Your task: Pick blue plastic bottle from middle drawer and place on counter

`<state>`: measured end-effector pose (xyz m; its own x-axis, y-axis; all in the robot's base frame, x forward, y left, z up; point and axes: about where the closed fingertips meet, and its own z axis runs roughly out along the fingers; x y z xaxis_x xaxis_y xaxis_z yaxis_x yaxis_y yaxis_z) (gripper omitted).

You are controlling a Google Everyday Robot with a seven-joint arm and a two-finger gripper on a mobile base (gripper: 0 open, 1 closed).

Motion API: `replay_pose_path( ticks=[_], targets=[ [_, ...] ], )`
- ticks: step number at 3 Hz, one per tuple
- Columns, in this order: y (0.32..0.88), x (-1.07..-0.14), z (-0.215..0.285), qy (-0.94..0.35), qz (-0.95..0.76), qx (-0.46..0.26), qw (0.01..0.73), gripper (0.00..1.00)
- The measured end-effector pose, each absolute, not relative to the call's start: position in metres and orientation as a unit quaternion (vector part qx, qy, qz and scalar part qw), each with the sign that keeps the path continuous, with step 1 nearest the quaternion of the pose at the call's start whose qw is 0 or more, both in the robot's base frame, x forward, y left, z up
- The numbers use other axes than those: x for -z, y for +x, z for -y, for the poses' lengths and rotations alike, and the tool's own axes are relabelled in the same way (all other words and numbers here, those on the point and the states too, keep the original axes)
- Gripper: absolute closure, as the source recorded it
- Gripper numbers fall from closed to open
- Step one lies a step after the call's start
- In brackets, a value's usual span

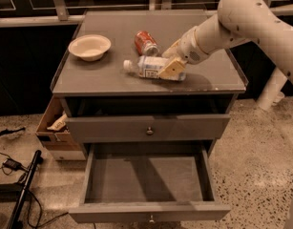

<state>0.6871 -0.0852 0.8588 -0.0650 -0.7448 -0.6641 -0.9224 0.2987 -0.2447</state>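
Note:
The blue plastic bottle [146, 67] lies on its side on the counter [112, 82], its white cap pointing left. My gripper [166, 62] reaches in from the right and is opening around the bottle's right half, with one tan finger [172, 69] in front of it and the other behind. The bottle rests on the counter top. The middle drawer [148, 181] is pulled open below, and its dark-grey floor holds nothing.
A red soda can [146, 42] lies just behind the bottle. A white bowl [89, 46] stands at the counter's left. The drawer above [149, 128] is closed. A cardboard box [53, 128] sits on the floor at the left, with cables and a black pole [23, 190] nearby.

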Motion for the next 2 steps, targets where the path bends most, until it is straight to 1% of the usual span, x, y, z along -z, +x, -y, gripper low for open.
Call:
replay_pose_path(
  ticks=[1, 2],
  targets=[
    [0.6871, -0.8584, 0.0847, -0.580, -0.719, -0.123, 0.363, 0.00],
    [0.6871, -0.8584, 0.0847, -0.580, -0.719, -0.123, 0.363, 0.00]
  ],
)
